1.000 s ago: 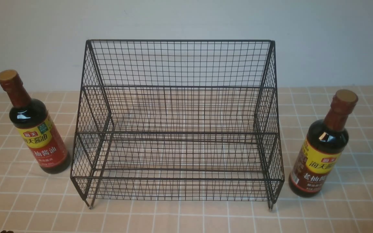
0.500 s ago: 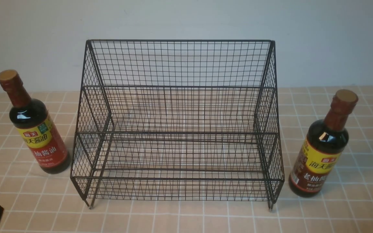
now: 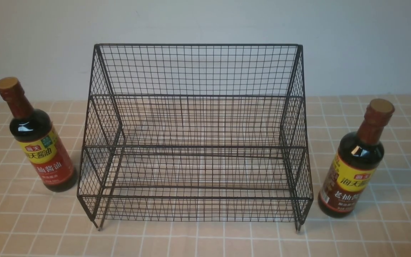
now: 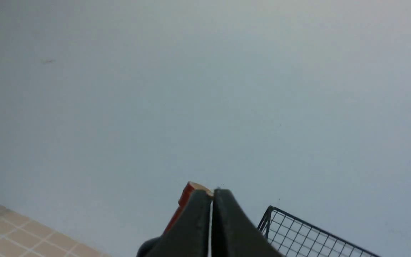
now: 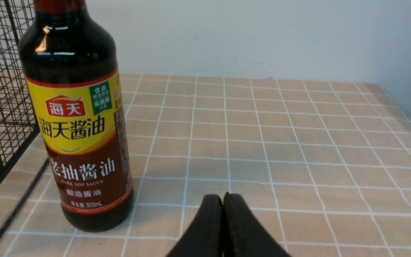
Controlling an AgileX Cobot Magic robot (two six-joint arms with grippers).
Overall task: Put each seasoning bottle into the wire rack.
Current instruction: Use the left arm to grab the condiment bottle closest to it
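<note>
Both bottles are outside the rack, upright on the checked tablecloth. The red-label bottle stands just beside the rack's left side, and the brown-label bottle just beside its right side. The rack sits between them in front of the wall, with both tiers empty, so I judge that none of the job is done yet.

My left gripper has its fingers pressed together with nothing between them. Through its wrist camera I see the red-label bottle's cap peeking out behind the fingertips, and a top corner of the rack further off. My right gripper is likewise closed on nothing. It is low over the cloth, near the brown-label bottle but apart from it. Neither arm shows in the front view.

I take the step in hand to be the approach for a first pick. I'd spread the jaws wide before closing in, since closed fingers would probably just tip a tall bottle over. The glass looks round and slick, so I'd come in level and clamp the wide body rather than the tapering neck. Then I'd lift high enough to clear the rack's front rail and set the base down flat on the mesh before letting go. I'd move one bottle at a time, so the arms don't meet over the rack.
</note>
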